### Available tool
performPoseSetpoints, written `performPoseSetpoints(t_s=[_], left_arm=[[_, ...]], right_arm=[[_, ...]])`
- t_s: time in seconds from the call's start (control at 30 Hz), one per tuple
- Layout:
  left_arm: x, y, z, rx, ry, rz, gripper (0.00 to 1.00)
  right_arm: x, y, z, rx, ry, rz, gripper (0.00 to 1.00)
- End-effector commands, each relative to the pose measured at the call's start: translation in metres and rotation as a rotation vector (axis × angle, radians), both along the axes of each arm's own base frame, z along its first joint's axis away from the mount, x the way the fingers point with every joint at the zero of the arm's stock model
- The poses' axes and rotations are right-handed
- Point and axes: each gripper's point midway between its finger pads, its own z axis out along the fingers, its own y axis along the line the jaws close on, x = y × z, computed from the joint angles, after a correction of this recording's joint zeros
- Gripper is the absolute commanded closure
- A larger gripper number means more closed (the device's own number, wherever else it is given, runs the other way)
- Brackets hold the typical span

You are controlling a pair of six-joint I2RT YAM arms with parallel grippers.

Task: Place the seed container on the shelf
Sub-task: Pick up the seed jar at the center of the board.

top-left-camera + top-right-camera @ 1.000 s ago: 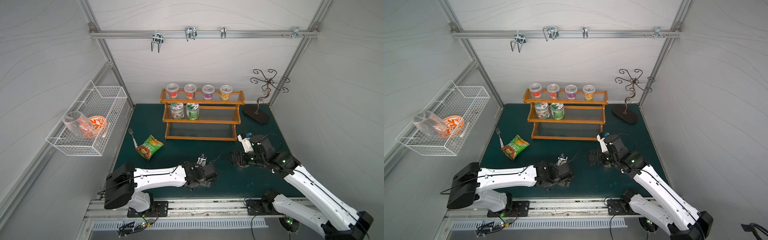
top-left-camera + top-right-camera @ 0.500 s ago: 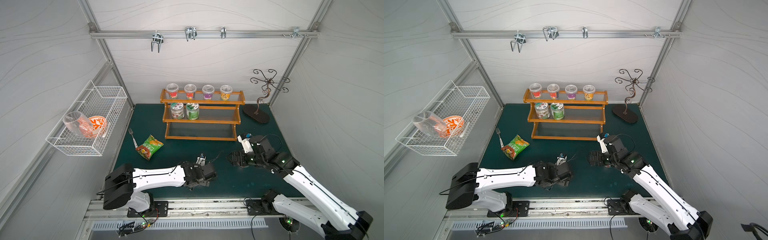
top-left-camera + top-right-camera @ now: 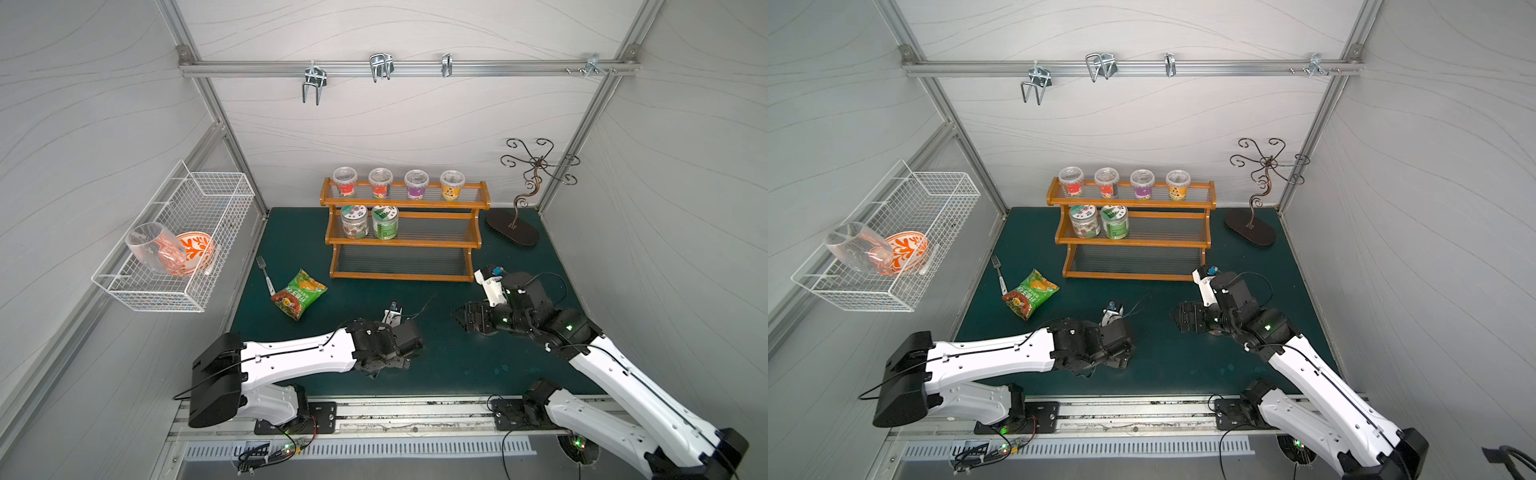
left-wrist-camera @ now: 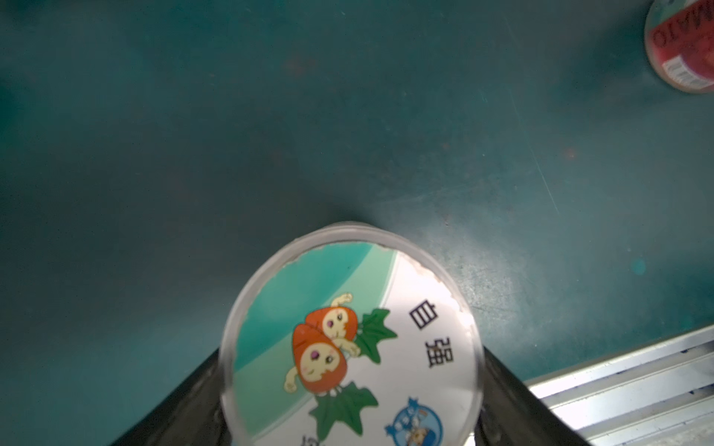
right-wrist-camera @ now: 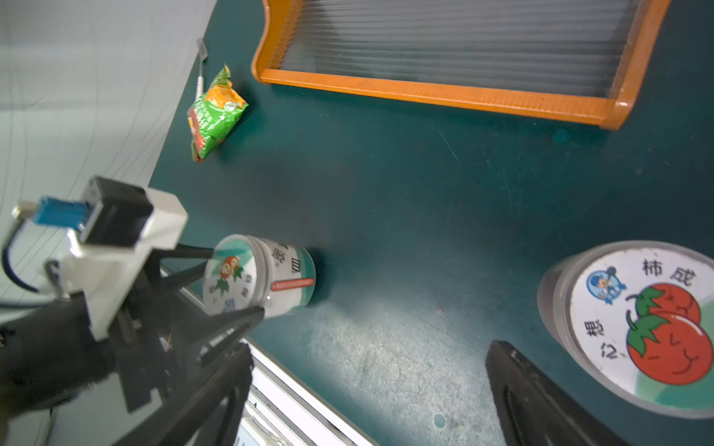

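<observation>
- Nearest the front rail (image 4: pixel 637 382), the seed jar (image 4: pixel 347 336), with an orange cartoon picture on its lid, stands upright on the green mat (image 3: pixel 291 232), close to the mat's near edge.
- At the jar, the left gripper (image 5: pixel 236 281) has drawn its fingers (image 4: pixel 185 401) inward over the past second. They now press both sides of the jar at lid height. The grasp is judged made, the jar appears not yet lifted, and the arm itself has shifted to the left.
- Further right, the right gripper (image 3: pixel 462 318) is unchanged, its jaws spread wide and holding nothing. A tomato jar (image 5: pixel 637 320) stands just beside one finger.
- For the task, pick-up looks complete. Lift and carry to the shelf (image 3: pixel 432 244) remain.
- Bare mat lies between jar and shelf. A snack bag (image 3: pixel 299 294) and a fork (image 3: pixel 264 272) lie well off to the left, while the right gripper sits near the path on the right.
- At the shelf:
  - The lowest tier is empty.
  - The middle tier holds two jars (image 3: pixel 354 222) at its left end and is free beyond them.
  - The top tier carries four cups (image 3: pixel 345 181).
  - The raised front lips will need clearing on entry.
</observation>
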Motion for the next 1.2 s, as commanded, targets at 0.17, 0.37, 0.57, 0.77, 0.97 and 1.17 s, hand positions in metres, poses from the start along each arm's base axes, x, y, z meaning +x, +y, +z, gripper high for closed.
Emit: performPoseSetpoints(t_s=[0.17,0.37,0.57,0.77,0.97,1.17], left_arm=[[0.015,0.040,0.080,-0.039,-0.051,0.062,0.32],[0.016,0.062,0.120,-0.026,-0.048,0.088,0.32],[0.023,0.065,0.151,-0.040,-0.054,0.097,0.32],[0.035,0.059,0.171,-0.070,-0.082,0.098,0.32],[0.046,0.056,0.174,-0.103,-0.086,0.114,0.33],[0.057,0.054,0.171,-0.124,-0.076,0.133,0.34]], right_arm=[[0.001,0.032,0.049,0.192,-0.240,0.184,0.01],[0.003,0.056,0.074,0.295,-0.387,0.289,0.01],[0.005,0.090,0.080,0.304,-0.518,0.395,0.01],[0.011,0.128,0.077,0.329,-0.599,0.459,0.01],[0.015,0.157,0.071,0.367,-0.643,0.522,0.01],[0.011,0.184,0.062,0.388,-0.675,0.591,0.01]])
